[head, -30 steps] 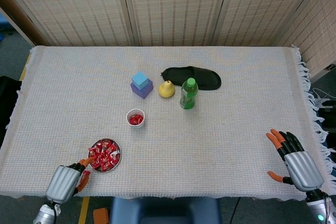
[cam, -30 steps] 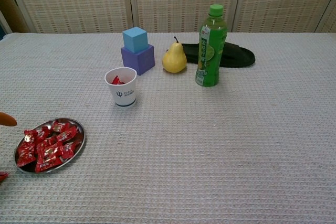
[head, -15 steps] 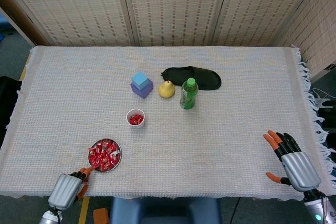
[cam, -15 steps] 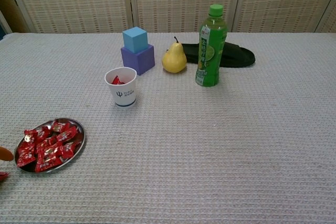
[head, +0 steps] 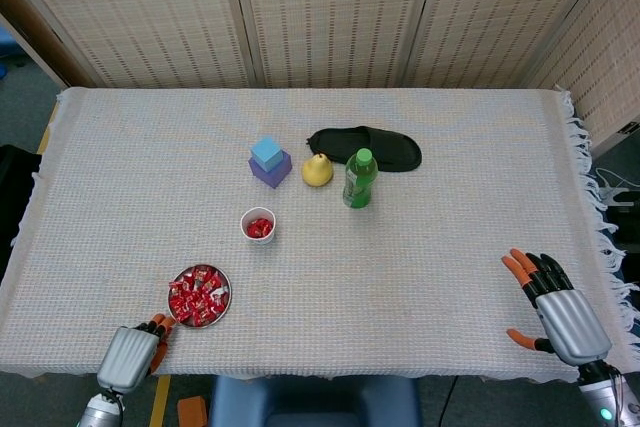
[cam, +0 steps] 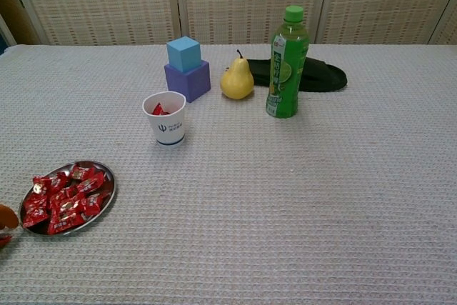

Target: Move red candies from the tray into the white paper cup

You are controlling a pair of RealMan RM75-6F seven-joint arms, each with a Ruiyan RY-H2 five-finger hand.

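A small round metal tray (head: 227,290) (cam: 110,178) of red wrapped candies (head: 198,297) (cam: 64,199) sits near the table's front left. Behind it and a little to the right stands the white paper cup (head: 258,225) (cam: 165,119), with red candies showing inside. My left hand (head: 132,354) hangs at the front table edge, just left of the tray. Its orange fingertips (head: 157,326) (cam: 6,215) lie close to the rim. Its fingers are mostly hidden under the hand, so a held candy cannot be made out. My right hand (head: 556,308) hovers at the front right, fingers spread, holding nothing.
A blue cube on a purple block (head: 269,161) (cam: 187,66), a yellow pear (head: 317,170) (cam: 237,79), a green bottle (head: 359,178) (cam: 287,62) and a black slipper (head: 366,146) (cam: 321,75) stand behind the cup. A white woven cloth (head: 440,247) covers the table.
My left hand has drawn back from the tray's edge toward the front of the table and lower in view. The right hand shifted only slightly.
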